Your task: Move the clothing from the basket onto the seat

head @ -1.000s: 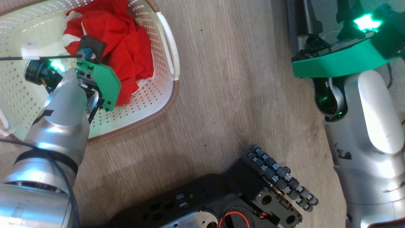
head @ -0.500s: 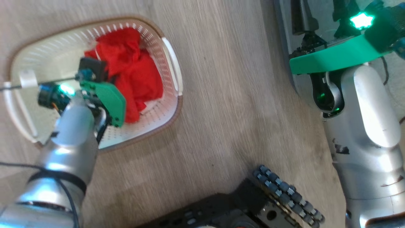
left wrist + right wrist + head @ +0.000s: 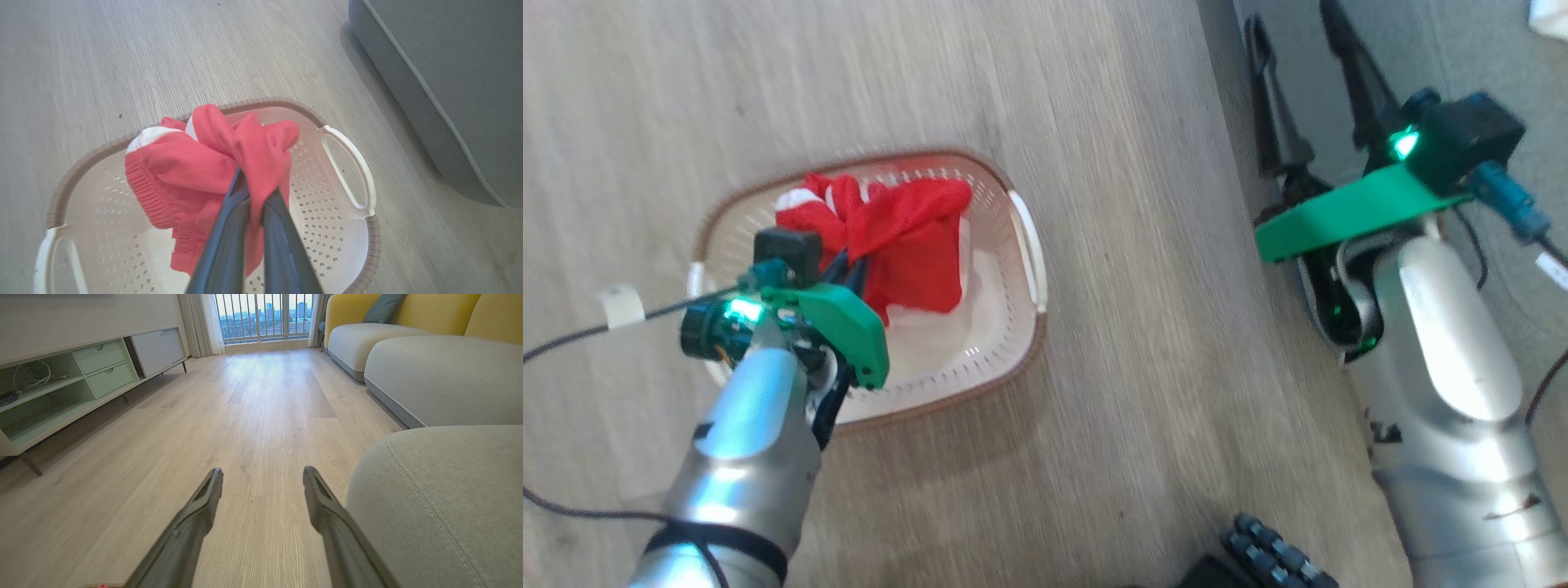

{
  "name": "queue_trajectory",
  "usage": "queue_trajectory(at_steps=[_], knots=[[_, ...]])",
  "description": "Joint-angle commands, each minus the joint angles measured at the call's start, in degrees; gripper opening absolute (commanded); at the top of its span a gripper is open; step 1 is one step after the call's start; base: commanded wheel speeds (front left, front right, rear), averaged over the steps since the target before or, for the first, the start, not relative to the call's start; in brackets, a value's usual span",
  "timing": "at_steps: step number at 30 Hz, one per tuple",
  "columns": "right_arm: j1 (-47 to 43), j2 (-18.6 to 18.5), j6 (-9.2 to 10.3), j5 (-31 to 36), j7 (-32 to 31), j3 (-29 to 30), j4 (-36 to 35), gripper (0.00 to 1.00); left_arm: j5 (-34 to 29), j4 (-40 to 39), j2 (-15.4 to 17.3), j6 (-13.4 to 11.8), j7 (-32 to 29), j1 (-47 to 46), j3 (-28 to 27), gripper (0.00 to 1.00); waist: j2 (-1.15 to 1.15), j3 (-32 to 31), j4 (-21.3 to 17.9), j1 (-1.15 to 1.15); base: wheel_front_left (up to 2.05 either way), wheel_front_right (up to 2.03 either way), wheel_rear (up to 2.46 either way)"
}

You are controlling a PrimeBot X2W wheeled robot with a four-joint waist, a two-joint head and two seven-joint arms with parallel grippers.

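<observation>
Over on the left, the left gripper [image 3: 257,185] has its two long dark fingers pinched tight on the soft bright red clothing with white panels [image 3: 192,163]. The bundle hangs bunched from the fingertips, above the far half of the small cream-white perforated plastic basket with a brown rim [image 3: 1005,367]. Whether its lowest fold touches the basket floor is hard to tell from here. The basket sits on the pale wood-plank floor [image 3: 1094,163], one white side handle facing right. Further right, the right gripper [image 3: 263,475] hovers with its fingers spread wide and nothing between them, pointing out over bare planks. At the far right sits the large grey upholstered seat with stitched seams [image 3: 441,506], just beside that open gripper and well apart from the basket.
</observation>
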State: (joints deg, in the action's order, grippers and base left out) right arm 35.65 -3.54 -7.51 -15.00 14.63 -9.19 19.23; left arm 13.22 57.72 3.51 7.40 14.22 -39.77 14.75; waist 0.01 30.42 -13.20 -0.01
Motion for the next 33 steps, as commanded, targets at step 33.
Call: queue_trajectory(at_steps=[33], knots=[[-15.4,-0.8,0.02,0.3,0.4,-2.6,7.1,1.00,3.8,-32.3,-0.6,0.1,0.8,9.6,-0.5,0.00,-0.01,-26.5,9.0,0.01,0.00,0.00,0.00]])
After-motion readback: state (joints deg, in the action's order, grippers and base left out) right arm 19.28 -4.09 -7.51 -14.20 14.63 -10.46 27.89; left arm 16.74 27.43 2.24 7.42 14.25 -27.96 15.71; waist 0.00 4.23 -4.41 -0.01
